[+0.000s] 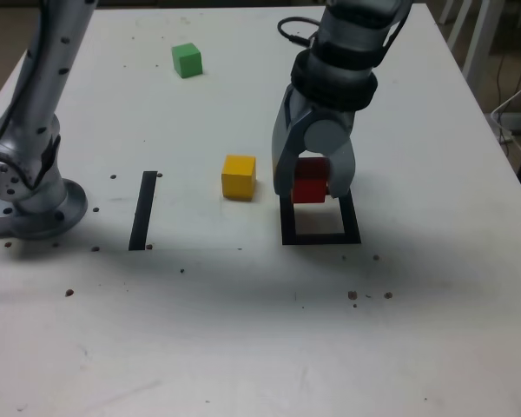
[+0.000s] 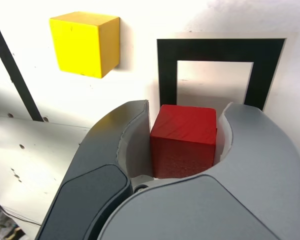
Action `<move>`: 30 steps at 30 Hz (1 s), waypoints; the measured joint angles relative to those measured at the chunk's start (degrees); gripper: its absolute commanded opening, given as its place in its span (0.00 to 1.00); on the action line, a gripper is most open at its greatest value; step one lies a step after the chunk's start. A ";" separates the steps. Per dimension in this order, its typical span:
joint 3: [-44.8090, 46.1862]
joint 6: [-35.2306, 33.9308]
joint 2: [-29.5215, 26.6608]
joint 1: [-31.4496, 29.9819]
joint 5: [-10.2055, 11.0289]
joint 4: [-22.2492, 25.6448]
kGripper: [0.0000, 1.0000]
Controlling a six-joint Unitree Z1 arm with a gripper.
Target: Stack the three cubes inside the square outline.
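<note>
Red cube (image 2: pixel 184 145) clenched by opposite sides in claw (image 2: pixel 188 104), presumably leaving its base free for square outline (image 2: pixel 220 49). Green cube (image 1: pixel 187 62) near bench's (image 1: pixel 417 339) far edge, exterior view.

Your white table (image 1: pixel 417 339) has a yellow block (image 1: pixel 239 178) between a black strip (image 1: pixel 143 213) and a black square outline (image 1: pixel 321 239). Your green block (image 1: pixel 187 61) sits well apart from them.
</note>
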 measured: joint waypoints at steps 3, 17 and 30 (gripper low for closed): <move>2.52 0.92 -0.93 -0.24 -0.01 -1.97 0.30; 5.28 1.70 -1.18 -0.35 0.60 -7.19 0.30; 5.70 1.71 0.43 -0.35 1.16 -8.71 0.30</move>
